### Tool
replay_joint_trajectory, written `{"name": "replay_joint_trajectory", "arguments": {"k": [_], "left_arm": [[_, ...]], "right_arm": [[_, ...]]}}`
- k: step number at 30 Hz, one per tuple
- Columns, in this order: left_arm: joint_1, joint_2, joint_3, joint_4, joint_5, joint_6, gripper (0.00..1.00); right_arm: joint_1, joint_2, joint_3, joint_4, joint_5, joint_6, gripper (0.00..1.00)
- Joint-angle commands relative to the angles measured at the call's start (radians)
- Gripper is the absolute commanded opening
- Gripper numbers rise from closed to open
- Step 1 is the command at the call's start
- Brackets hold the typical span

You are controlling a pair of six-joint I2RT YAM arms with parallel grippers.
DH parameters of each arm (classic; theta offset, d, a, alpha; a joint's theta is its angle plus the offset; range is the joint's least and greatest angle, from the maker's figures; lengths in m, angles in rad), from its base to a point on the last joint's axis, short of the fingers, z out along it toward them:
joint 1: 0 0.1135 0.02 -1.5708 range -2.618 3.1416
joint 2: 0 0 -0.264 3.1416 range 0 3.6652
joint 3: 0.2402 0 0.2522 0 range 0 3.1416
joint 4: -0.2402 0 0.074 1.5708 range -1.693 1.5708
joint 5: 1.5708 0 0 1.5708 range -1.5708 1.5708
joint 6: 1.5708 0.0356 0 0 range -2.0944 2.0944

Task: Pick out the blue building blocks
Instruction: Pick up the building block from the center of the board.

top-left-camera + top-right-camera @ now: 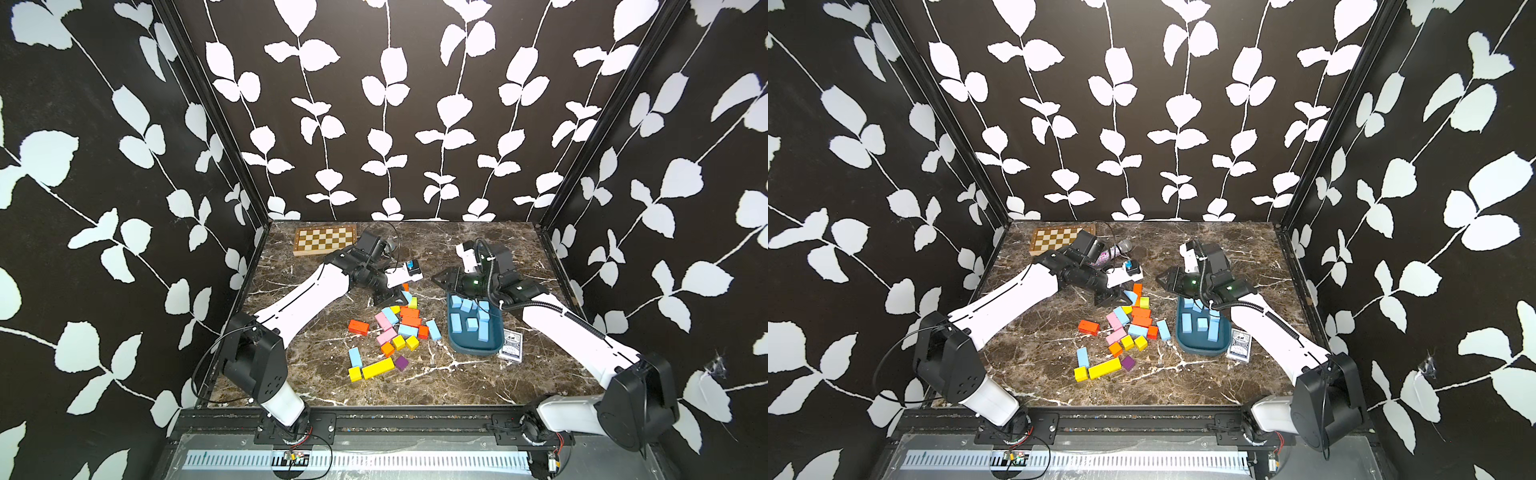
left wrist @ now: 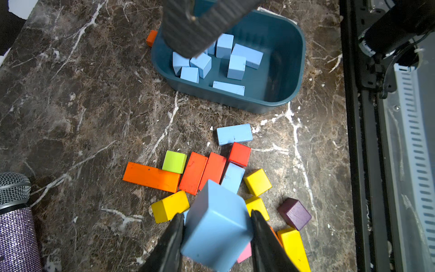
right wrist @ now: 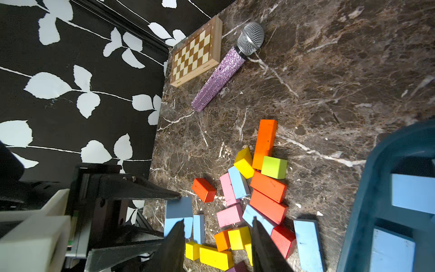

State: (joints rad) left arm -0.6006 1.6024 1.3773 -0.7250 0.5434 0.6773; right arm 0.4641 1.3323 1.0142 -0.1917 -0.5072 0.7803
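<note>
Several blue building blocks [image 1: 471, 325] sit in the tray [image 1: 473, 353] in both top views; by the left wrist view the left gripper [image 2: 216, 214] clamps a blue cube [image 2: 216, 235], to be handed to the right gripper; by the right wrist view the right gripper's [image 3: 218, 219] fingers stand apart, empty.

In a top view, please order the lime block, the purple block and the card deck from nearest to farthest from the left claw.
From the left claw:
1. Lime block, just beside it, at the pile's far end.
2. Purple block, at the pile's near edge.
3. Card deck, on the right, past the tray.
</note>
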Motion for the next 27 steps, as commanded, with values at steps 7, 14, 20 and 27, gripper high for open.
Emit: {"name": "replay_joint_trajectory", "arguments": {"k": [7, 14, 20, 27], "left_arm": [[-0.004, 0.008, 0.052, 0.015, 0.032, -0.026, 0.3], [-0.002, 0.017, 0.081, 0.022, 0.038, -0.046, 0.3], [0.014, 0.022, 0.1, 0.048, 0.05, -0.096, 0.3], [0.022, -0.005, 0.082, 0.105, 0.05, -0.099, 0.29]], "right_arm": [[0.01, -0.001, -0.022, 0.085, -0.04, 0.042, 0.45], [0.012, -0.005, -0.035, 0.123, -0.065, 0.072, 0.46], [0.012, -0.011, -0.043, 0.151, -0.076, 0.09, 0.46], [0.013, -0.014, -0.049, 0.213, -0.102, 0.125, 0.47]]}}
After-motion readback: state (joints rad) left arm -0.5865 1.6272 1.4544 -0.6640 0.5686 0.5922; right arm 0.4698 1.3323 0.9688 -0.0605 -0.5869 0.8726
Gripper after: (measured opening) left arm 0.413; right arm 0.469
